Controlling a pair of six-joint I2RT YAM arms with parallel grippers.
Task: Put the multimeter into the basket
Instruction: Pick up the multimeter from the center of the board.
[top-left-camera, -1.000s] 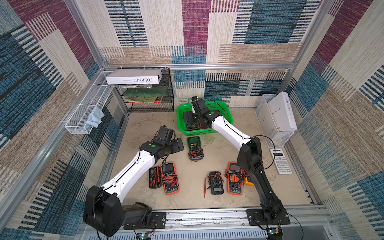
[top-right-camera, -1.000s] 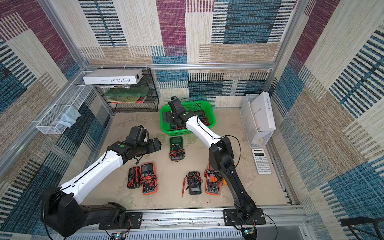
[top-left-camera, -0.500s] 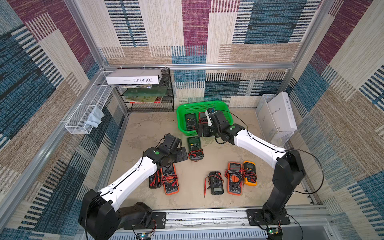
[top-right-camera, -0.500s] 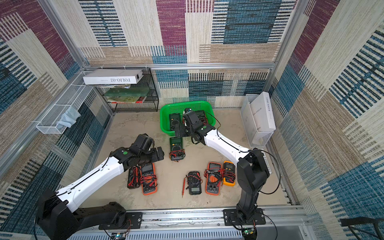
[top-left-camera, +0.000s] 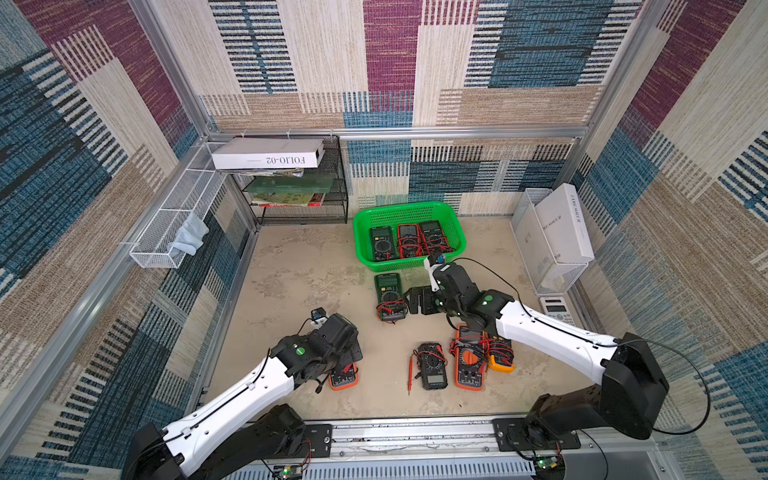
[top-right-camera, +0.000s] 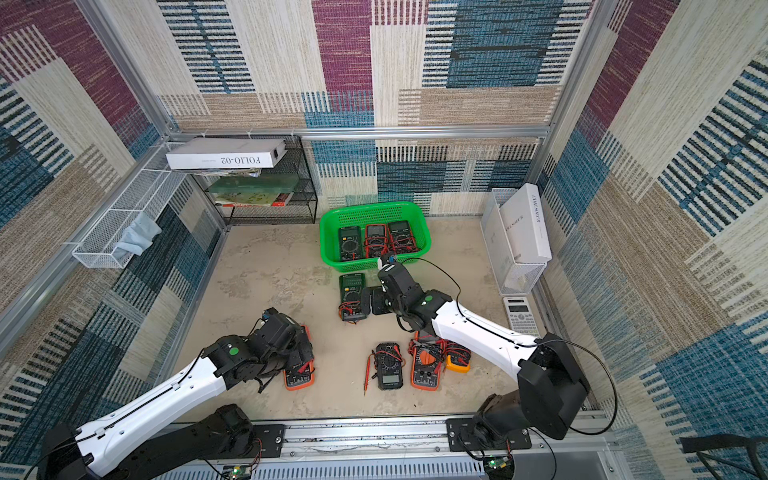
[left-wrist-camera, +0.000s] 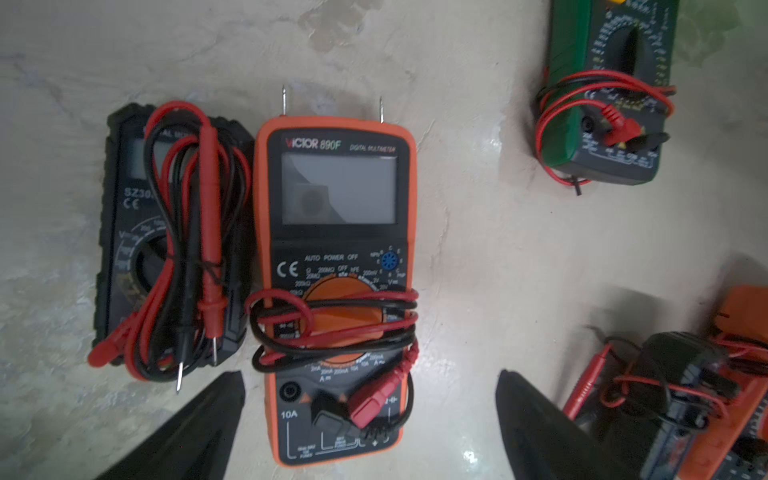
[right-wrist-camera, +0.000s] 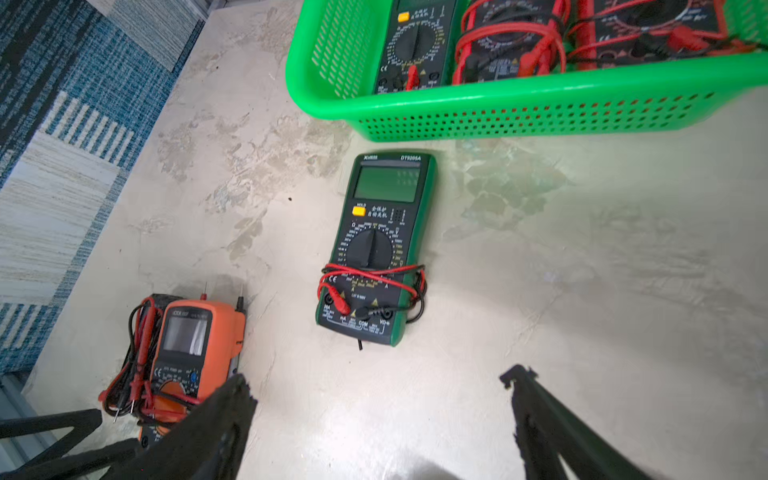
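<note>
Fingers (left-wrist-camera: 187, 432) of left gripper (left-wrist-camera: 370, 374): spread, empty, above orange multimeter (left-wrist-camera: 336, 286). Right gripper (right-wrist-camera: 378, 374): spread, empty, at 3 o'clock of green multimeter (top-left-camera: 390, 296). Basket (top-left-camera: 409, 207): three multimeters (top-left-camera: 409, 245) inside; green multimeter at its 6 o'clock, just beside.

The bright green basket (top-left-camera: 405, 212), perforated and with a flared rim, stands at the back of the table (top-left-camera: 299, 266). It holds three meters flat, face up, side by side, with leads wound round them: a green meter (top-left-camera: 381, 245), a red-edged meter (top-left-camera: 409, 241) and a dark meter (top-left-camera: 434, 237). Just before its front wall a green multimeter (top-left-camera: 390, 293) lies face up, red and black leads looped round its lower end. Nearer the front an orange multimeter (left-wrist-camera: 336, 286) lies right against a black multimeter (left-wrist-camera: 170, 237); apart from them a small black multimeter (top-left-camera: 432, 368), an orange-cased multimeter (top-left-camera: 468, 365) and a yellow multimeter (top-left-camera: 500, 360) lie close together.
</note>
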